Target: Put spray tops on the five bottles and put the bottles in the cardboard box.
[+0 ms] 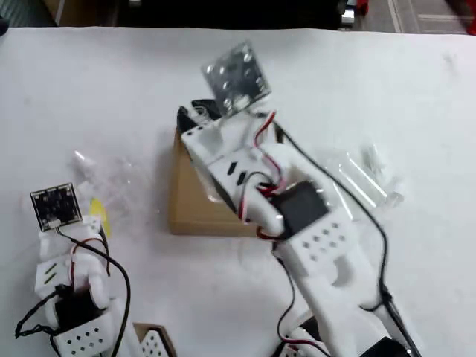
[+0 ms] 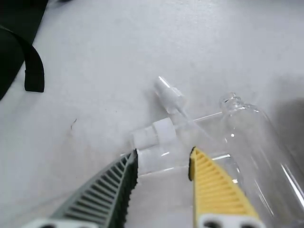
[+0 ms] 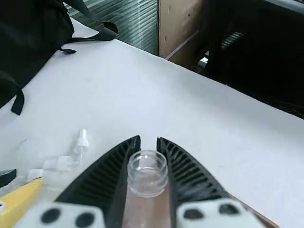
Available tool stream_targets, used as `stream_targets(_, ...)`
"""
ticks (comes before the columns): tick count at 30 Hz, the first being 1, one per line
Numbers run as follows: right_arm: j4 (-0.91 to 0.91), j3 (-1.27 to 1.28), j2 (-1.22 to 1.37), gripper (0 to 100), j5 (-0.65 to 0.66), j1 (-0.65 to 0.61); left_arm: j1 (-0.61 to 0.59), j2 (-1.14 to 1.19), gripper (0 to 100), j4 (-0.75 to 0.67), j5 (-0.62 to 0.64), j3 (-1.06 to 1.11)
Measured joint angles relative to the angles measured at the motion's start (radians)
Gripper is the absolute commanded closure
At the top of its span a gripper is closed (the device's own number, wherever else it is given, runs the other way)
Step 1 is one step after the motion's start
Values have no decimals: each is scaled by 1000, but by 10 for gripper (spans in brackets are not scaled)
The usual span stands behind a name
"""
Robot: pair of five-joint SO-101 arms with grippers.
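Over the table, high view: right arm (image 1: 297, 216) is hanging above the cardboard box (image 1: 186, 212); left arm (image 1: 71, 275) is sitting near-left beside clear parts (image 1: 104, 175); spare bottles (image 1: 364, 177) are lying right of the box.
Left wrist view: left gripper (image 2: 164, 156) is standing open, grey and yellow fingers straddling a spray top (image 2: 154, 135) on the table without pinching it; second spray top (image 2: 170, 94) is lying just beyond; loose bottle (image 2: 256, 142) is lying on its side beside them.
Right wrist view: right gripper (image 3: 148, 140) is clamping the neck of the held bottle (image 3: 147, 173), mouth showing open, no top fitted.
Handling: bottles are looking light, rigid, slick and round, so likely rolling or twisting in the jaws; gripping at the neck ridge is looking safest. Spray tops are looking tiny and light; taking the collar, not the thin dip tube.
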Motion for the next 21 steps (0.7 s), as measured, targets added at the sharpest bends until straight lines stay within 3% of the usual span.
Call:
stream_targets(7, -574, 183, 227, 984, 5, 6, 29, 0, 832, 0, -12, 0)
stream_targets(13, -844, 184, 497, 984, 21, 26, 29, 0, 832, 0, -25, 5)
stream_targets(21, -1092, 184, 718, 984, 175, 35, 29, 0, 832, 0, -25, 9)
